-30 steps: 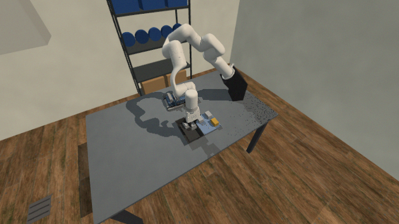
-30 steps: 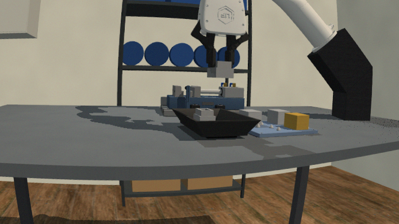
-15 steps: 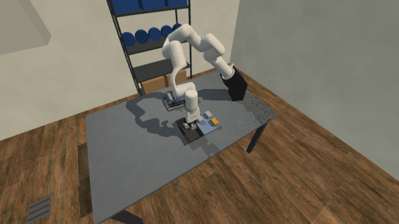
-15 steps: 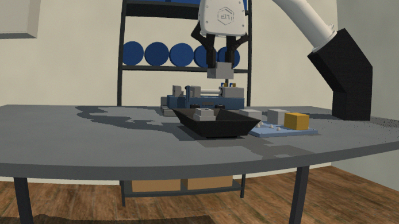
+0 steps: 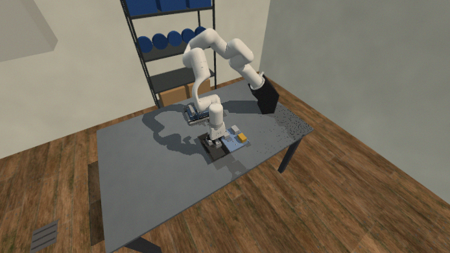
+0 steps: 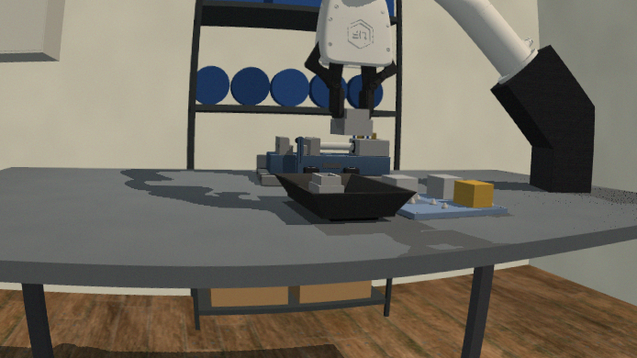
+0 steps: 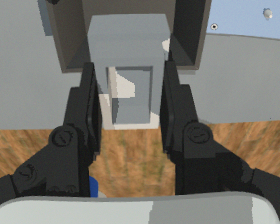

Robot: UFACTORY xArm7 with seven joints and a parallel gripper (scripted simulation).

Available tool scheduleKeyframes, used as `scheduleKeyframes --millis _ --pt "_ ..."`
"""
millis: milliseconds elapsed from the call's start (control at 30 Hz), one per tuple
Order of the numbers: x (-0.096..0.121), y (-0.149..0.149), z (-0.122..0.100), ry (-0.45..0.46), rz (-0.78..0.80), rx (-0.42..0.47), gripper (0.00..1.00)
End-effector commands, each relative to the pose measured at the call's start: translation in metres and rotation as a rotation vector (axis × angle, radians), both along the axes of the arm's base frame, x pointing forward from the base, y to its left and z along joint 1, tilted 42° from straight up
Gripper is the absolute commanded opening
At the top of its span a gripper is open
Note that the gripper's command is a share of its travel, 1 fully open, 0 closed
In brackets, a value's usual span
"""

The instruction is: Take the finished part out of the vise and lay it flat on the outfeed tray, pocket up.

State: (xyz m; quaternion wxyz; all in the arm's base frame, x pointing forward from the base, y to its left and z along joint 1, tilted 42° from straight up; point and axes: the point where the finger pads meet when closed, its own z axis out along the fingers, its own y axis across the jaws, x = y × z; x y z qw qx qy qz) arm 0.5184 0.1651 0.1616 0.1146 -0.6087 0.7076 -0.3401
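My gripper point(image 6: 351, 112) is shut on the finished part point(image 6: 351, 125), a small grey block, and holds it in the air above the black outfeed tray point(image 6: 345, 195). In the wrist view the part point(image 7: 128, 76) sits between my two fingers with its pocket facing the camera, and the tray's dark walls show at the top of the picture. The blue vise point(image 6: 329, 156) stands behind the tray with its jaws empty. Another grey pocketed block point(image 6: 325, 183) lies inside the tray at its left. In the top view my gripper point(image 5: 214, 142) hangs over the tray point(image 5: 215, 150).
A light blue fixture plate point(image 6: 451, 207) lies right of the tray with grey blocks point(image 6: 442, 184) and a yellow block point(image 6: 473, 193) on it. The arm's black pedestal point(image 6: 549, 124) stands at the far right. A shelf rack point(image 5: 172, 37) is behind the table.
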Motion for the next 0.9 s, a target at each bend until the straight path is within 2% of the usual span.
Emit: scheduleKeyframes --millis 0,867 --pt "0.004 0.000 -0.003 -0.003 0.003 0.002 0.00" --pt "0.029 -0.015 -0.035 -0.003 0.003 0.002 0.00"
